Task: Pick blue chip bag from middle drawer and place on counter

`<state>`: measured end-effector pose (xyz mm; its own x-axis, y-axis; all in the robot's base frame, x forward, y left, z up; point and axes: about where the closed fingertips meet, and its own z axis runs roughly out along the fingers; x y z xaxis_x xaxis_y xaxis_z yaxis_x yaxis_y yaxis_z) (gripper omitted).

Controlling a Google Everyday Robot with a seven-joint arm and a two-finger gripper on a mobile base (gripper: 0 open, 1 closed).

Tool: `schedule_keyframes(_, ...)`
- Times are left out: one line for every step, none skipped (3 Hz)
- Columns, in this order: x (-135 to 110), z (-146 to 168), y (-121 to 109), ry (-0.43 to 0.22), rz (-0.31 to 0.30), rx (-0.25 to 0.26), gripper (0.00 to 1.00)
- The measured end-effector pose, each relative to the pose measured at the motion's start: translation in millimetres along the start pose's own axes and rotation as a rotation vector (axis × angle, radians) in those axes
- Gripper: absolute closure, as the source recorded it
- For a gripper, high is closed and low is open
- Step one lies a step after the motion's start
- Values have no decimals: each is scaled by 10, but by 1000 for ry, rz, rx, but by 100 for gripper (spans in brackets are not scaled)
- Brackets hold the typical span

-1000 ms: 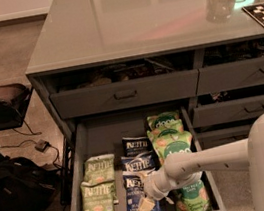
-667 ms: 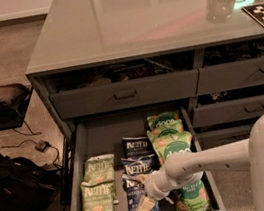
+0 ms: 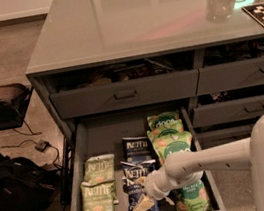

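The gripper (image 3: 143, 204) is reaching down into the open middle drawer (image 3: 109, 134) and sitting over the front end of a blue chip bag (image 3: 133, 178). Whether it is gripping the bag, I cannot tell. A second navy Kettle bag (image 3: 138, 149) is lying just behind. Light green jalapeño bags (image 3: 99, 199) are lying on one side and green Dang bags (image 3: 171, 141) on the other. The glossy counter (image 3: 122, 23) is spreading above.
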<state>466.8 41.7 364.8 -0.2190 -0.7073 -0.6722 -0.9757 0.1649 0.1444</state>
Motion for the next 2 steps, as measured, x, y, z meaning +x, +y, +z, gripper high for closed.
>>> schedule_keyframes(-301,-392,213,-42,-90,42,100)
schedule_keyframes(-704,-922,491,-87,-179,80,100)
